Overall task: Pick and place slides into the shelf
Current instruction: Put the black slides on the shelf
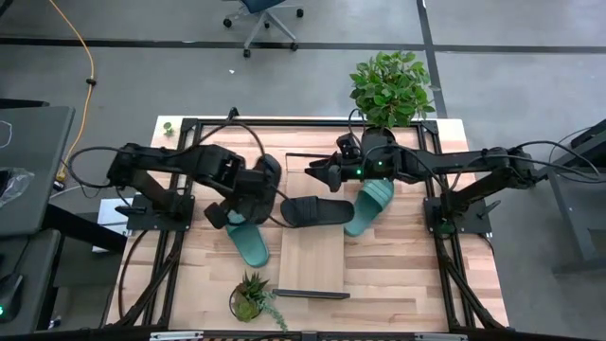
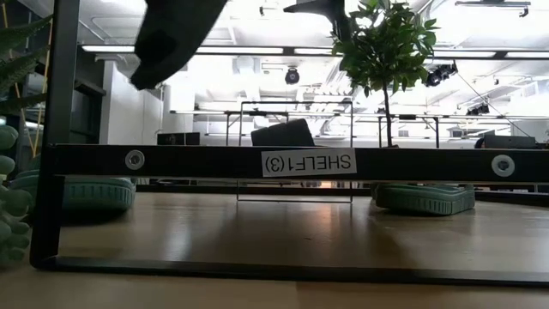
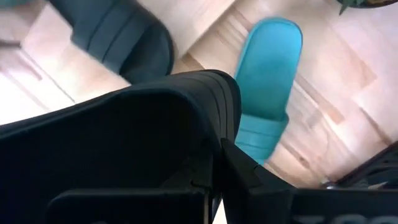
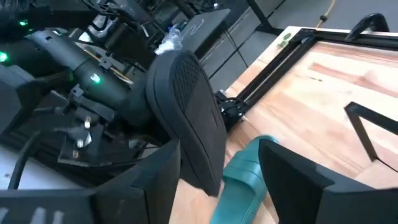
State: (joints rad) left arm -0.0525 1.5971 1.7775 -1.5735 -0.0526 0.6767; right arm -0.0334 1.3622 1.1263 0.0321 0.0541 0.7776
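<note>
The left gripper (image 1: 248, 189) hangs above the table's left-centre with its fingers clamped on a black foam slide sandal with a ribbed strap (image 1: 260, 180); the right wrist view shows that sandal (image 4: 186, 124) lifted off the wood, sole outward and tilted on edge, which suggests it is being carried toward the shelf rather than resting anywhere. Just below it on the tabletop lies a teal green foam slide (image 1: 248, 242), seen from the left wrist as lying flat on the pale wood (image 3: 267, 93). A second black slide (image 1: 317, 210) lies flat across the far end of the long light-wood shelf board with black metal rails (image 1: 311, 267), apparently already set down there; most of the board in front of it is bare, so there looks to be room for the others. The right gripper (image 1: 317, 172) hovers near the far middle of the table, just behind that black slide, with its fingers spread apart and nothing between them, a pose that fits having nothing to carry at present. A second teal slide (image 1: 371, 206) lies just right of the shelf, close to the right arm and probably its likeliest pick. In the low view both teal slides sit on the table to either side (image 2: 99, 194) (image 2: 422, 199), beyond the shelf's near rail.
</note>
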